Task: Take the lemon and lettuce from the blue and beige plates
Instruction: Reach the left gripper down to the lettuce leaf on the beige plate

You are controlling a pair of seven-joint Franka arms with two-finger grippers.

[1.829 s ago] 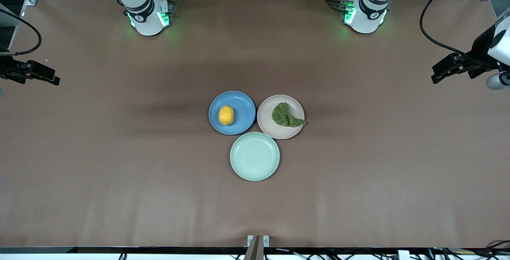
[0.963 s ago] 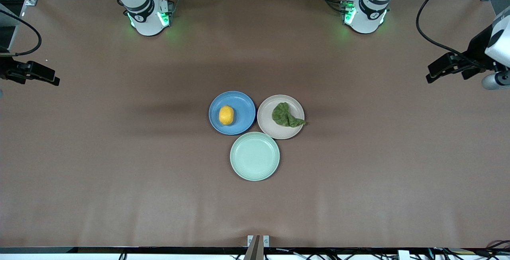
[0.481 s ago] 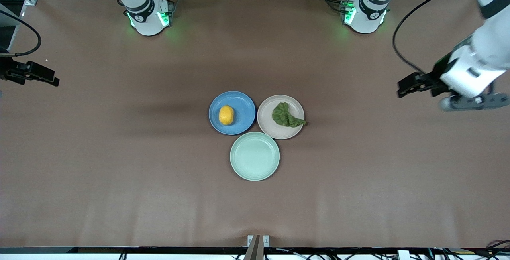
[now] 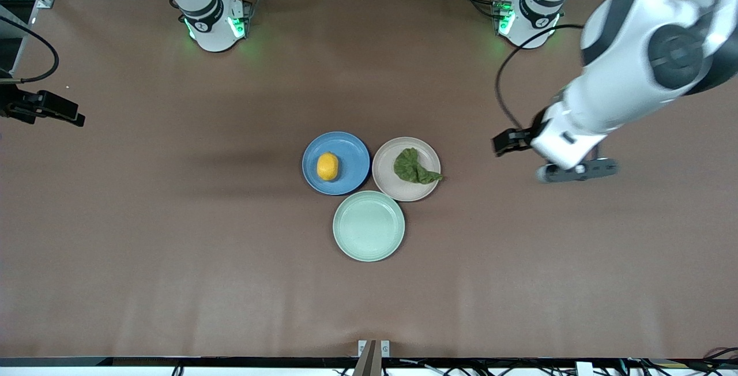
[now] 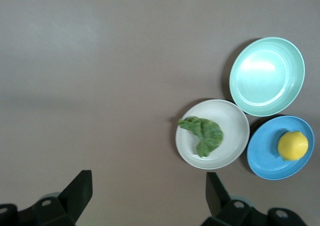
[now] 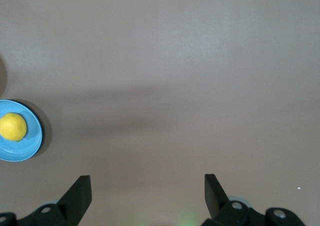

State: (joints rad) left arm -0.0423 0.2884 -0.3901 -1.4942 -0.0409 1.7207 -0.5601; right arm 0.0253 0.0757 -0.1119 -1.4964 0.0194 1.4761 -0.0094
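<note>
Lemon [image 4: 327, 166]: on the blue plate [image 4: 351, 160], near its middle; untouched.
Lettuce [image 4: 414, 167]: on the beige plate [image 4: 387, 183], one tip reaching over the rim toward the left arm's end of the worktop [image 4: 173, 249].
Blue plate: beside the beige plate, toward the right arm's end; rims nearly touching.
Green plate [image 4: 368, 225]: bare, nearer the front camera than the other two, close against both.
Left gripper [image 5: 147, 198]: up in the air over bare worktop, toward the left arm's end from the beige plate; jaws spread wide, holding nothing; all three plates in its wrist view.
Right gripper [image 6: 145, 198]: at the right arm's end of the worktop, well apart from the plates; jaws spread wide, holding nothing; arm waiting.
</note>
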